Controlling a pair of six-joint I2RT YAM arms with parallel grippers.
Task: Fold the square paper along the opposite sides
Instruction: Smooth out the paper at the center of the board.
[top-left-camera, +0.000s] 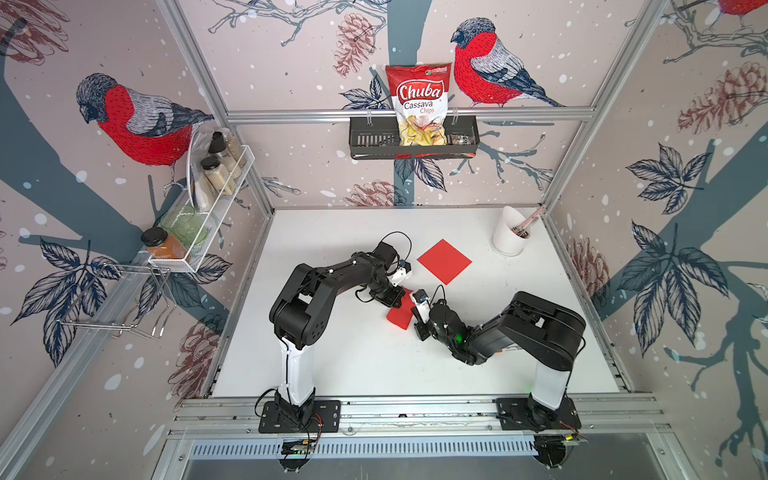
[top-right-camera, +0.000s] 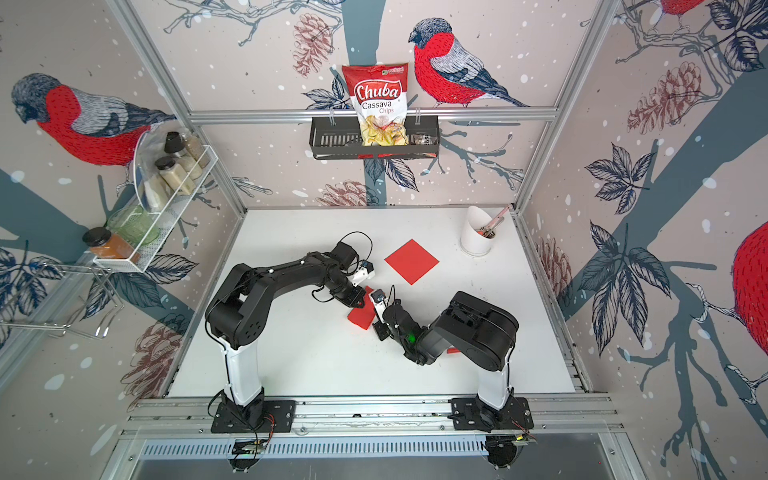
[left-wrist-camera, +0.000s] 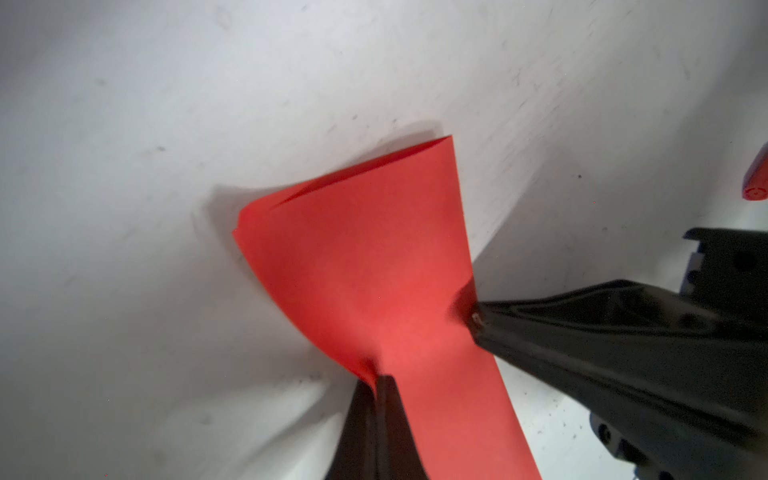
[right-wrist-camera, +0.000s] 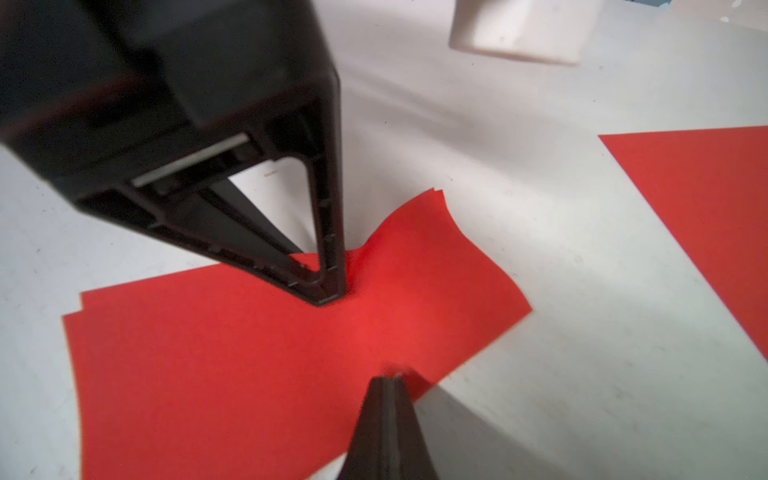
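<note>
A red paper (top-left-camera: 397, 319) (top-right-camera: 360, 317) lies doubled over on the white table (top-left-camera: 332, 357) between my two arms. Its loose edges bow apart at one end (left-wrist-camera: 365, 249). My left gripper (left-wrist-camera: 379, 380) is shut, with one long edge of the paper caught between its fingertips. It shows on that edge in the right wrist view too (right-wrist-camera: 328, 297). My right gripper (right-wrist-camera: 390, 379) is shut with its tip set on the opposite long edge, just inside it, and the paper puckers there (left-wrist-camera: 476, 320). In both top views the arms hide the fingertips.
A second red square sheet (top-left-camera: 444, 261) (top-right-camera: 411, 261) (right-wrist-camera: 706, 216) lies flat behind the folded paper. A white cup (top-left-camera: 508, 235) (top-right-camera: 476, 235) holding utensils stands at the back right corner. A small red object (top-right-camera: 453, 351) (left-wrist-camera: 755, 183) lies under my right arm.
</note>
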